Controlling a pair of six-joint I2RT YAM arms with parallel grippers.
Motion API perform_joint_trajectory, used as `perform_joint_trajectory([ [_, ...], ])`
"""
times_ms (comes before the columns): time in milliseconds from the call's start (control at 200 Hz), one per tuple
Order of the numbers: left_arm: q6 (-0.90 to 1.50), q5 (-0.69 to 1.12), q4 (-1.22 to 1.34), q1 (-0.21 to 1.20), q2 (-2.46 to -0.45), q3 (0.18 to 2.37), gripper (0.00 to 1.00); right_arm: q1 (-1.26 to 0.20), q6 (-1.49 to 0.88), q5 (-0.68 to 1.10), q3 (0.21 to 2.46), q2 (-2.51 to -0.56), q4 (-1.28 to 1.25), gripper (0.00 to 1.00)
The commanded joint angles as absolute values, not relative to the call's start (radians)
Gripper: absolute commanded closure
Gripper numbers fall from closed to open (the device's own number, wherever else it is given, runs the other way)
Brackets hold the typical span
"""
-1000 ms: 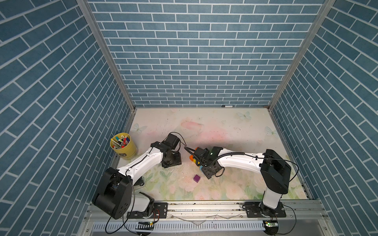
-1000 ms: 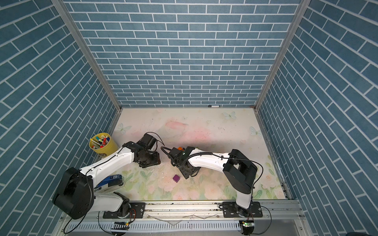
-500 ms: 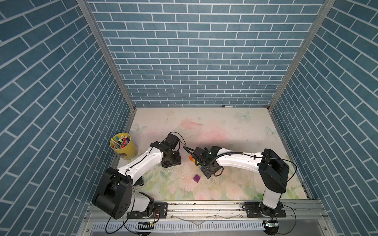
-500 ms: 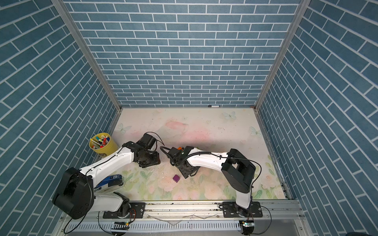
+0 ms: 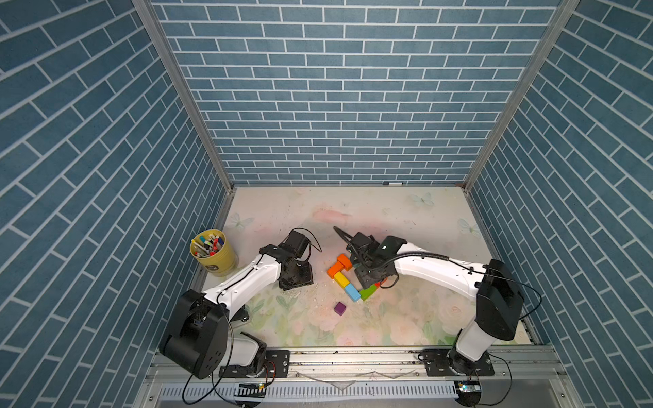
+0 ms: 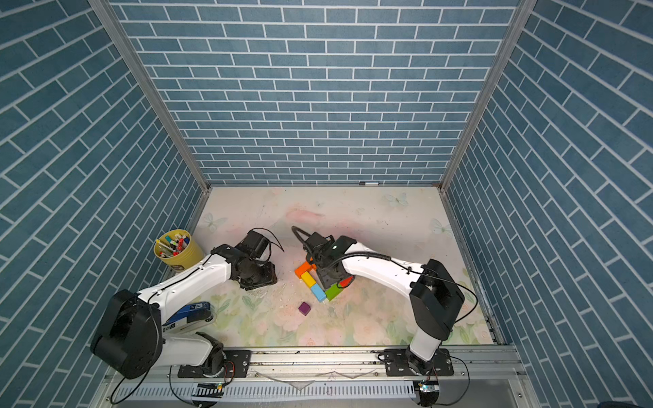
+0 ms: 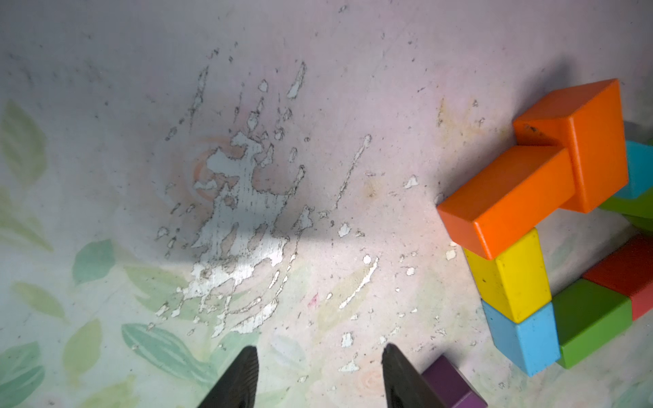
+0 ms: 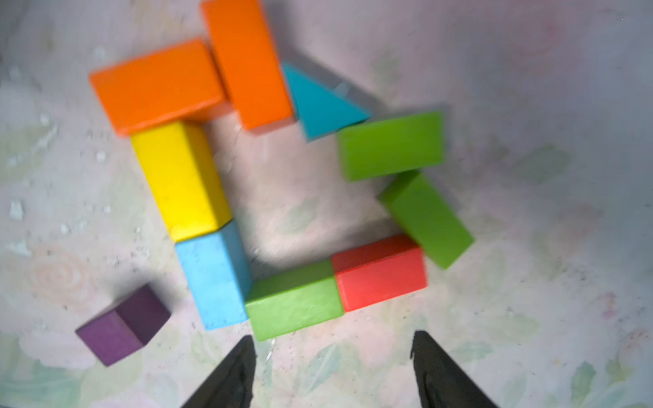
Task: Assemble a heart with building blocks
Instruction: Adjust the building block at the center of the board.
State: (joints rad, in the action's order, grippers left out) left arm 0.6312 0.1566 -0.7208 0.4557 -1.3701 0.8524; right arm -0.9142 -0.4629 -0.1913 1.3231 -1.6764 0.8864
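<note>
left pincer (image 7: 318,374): parted, empty, 9 o'clock of heart (image 5: 342,279) | right pincer (image 8: 335,371): parted, empty, over heart | purple cube (image 5: 340,308): alone on tabletop (image 5: 406,318), 7 o'clock of heart

Cube (image 5: 340,308) sits before the block ring (image 5: 342,279), apart — pen cup (image 5: 216,264) far left.

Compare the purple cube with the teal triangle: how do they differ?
The purple cube lies alone, apart from the heart outline; the teal triangle sits in it, against an orange brick. The cube's faces are square; the triangle's top is three-cornered. Both rest on the table, ungripped.
</note>
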Motion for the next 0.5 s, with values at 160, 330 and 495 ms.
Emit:
perform_joint_trajectory([
  [160, 0.616, 0.157, -0.742, 0.448, -1.364, 0.879, 0.41, -0.737, -0.418, -0.113, 1.341, -1.739, 0.890, 0.28],
  [330, 0.618, 0.162, -0.741, 0.449, -1.372, 0.877, 0.41, -0.677, -0.457, -0.007, 1.331, -1.761, 0.847, 0.28],
  [495, 0.616, 0.156, -0.747, 0.448, -1.352, 0.874, 0.41, -0.674, -0.540, 0.005, 1.257, -1.704, 0.817, 0.27],
])
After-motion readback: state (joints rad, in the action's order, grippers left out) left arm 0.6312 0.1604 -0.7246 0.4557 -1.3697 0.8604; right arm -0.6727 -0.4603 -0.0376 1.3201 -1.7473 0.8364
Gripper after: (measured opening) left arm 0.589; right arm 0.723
